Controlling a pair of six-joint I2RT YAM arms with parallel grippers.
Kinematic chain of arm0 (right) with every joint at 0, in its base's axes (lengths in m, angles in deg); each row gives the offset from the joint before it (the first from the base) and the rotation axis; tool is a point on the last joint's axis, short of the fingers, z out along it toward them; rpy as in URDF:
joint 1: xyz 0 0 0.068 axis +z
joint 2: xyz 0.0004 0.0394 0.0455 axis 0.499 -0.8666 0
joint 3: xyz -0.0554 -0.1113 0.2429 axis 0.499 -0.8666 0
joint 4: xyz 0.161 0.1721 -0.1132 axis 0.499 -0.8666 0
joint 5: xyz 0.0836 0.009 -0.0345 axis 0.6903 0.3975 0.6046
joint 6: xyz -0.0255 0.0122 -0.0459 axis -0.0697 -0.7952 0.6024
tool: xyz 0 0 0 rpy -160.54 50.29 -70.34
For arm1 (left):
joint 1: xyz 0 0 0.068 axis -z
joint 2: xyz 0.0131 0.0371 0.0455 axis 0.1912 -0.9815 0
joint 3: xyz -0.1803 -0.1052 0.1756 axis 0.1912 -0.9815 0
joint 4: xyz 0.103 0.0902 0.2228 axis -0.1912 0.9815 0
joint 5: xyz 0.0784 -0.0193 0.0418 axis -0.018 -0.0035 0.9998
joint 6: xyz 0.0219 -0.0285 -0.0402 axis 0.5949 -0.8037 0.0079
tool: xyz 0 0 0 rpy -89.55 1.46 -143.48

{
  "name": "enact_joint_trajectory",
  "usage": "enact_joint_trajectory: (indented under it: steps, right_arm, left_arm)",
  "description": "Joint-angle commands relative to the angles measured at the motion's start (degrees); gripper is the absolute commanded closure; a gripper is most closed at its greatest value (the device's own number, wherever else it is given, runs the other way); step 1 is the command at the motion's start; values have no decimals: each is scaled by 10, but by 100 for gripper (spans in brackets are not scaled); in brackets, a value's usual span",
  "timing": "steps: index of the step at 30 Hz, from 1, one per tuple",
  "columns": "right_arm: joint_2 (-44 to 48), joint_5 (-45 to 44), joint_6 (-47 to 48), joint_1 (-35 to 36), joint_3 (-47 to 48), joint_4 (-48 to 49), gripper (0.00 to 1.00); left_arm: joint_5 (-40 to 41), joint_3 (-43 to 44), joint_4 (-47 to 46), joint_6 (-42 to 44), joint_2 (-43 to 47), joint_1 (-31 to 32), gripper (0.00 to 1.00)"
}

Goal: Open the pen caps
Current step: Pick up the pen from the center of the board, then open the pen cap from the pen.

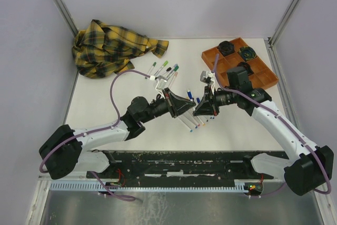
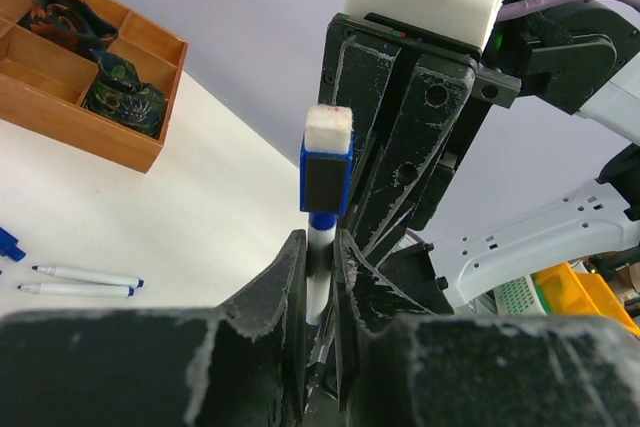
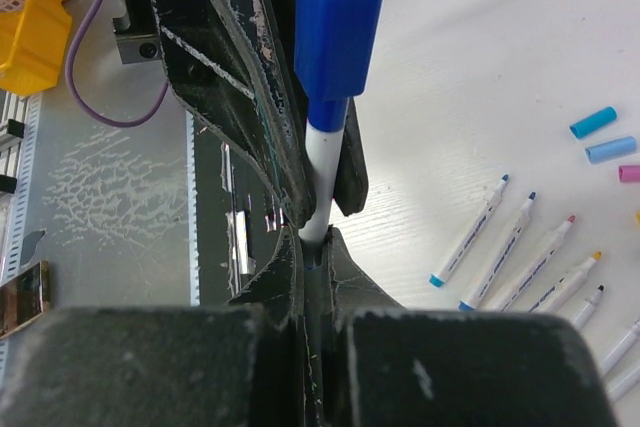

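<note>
My left gripper [image 1: 184, 104] and right gripper [image 1: 200, 108] meet tip to tip above the table's middle. Both are shut on one white pen barrel [image 2: 317, 282]. In the left wrist view my left gripper [image 2: 320, 244] clamps the barrel just below its blue cap [image 2: 326, 173], which has a white felt top and stands free of both jaws. In the right wrist view my right gripper [image 3: 316, 239] pinches the barrel's lower end [image 3: 322, 182], below the blue cap [image 3: 338, 39]. Loose caps lie on the table: two blue caps [image 3: 593, 122] and a pink cap [image 3: 628, 173].
Several uncapped pens [image 3: 470, 232] [image 1: 196, 125] lie in a row under the grippers. Capped pens [image 1: 164, 68] lie behind them. An orange tray [image 1: 239, 64] of dark round objects stands back right. A yellow plaid cloth [image 1: 113, 46] lies back left.
</note>
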Motion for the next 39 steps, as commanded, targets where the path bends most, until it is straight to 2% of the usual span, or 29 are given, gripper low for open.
enact_joint_trajectory:
  steps: [1,4,6,8,11,22,26,29,31,32,36,39]
  right_arm:
    - [5,24,10,5,25,12,97]
    - [6,32,-50,4,12,57,75]
    - [4,37,-98,4,-4,104,63]
    - [-2,37,-137,4,-14,149,58]
    - [-9,34,-192,4,-29,202,57]
    - [-14,18,-233,3,-43,237,63]
    - [-18,23,-244,4,-46,250,77]
    - [-18,31,-243,4,-44,252,93]
    - [-17,37,-238,4,-43,248,100]
    - [-16,37,-231,4,-41,240,100]
    - [-17,39,-187,4,-26,198,100]
    - [-16,52,-159,4,-20,175,100]
  left_arm:
    - [9,9,-46,-13,-1,-2,97]
    - [47,-16,-91,-25,6,-2,97]
    - [66,-37,-137,-37,4,-2,97]
    - [78,-50,-172,-50,-4,-2,97]
    - [82,-55,-196,-56,-15,0,97]
    - [77,-49,-224,-65,-40,3,97]
    - [76,-51,-224,-65,-39,3,97]
    - [79,-52,-224,-64,-37,3,97]
    - [82,-54,-223,-65,-33,3,97]
    - [83,-56,-221,-65,-31,3,93]
    - [98,-70,-214,-74,-13,2,53]
    - [103,-80,-214,-78,3,0,38]
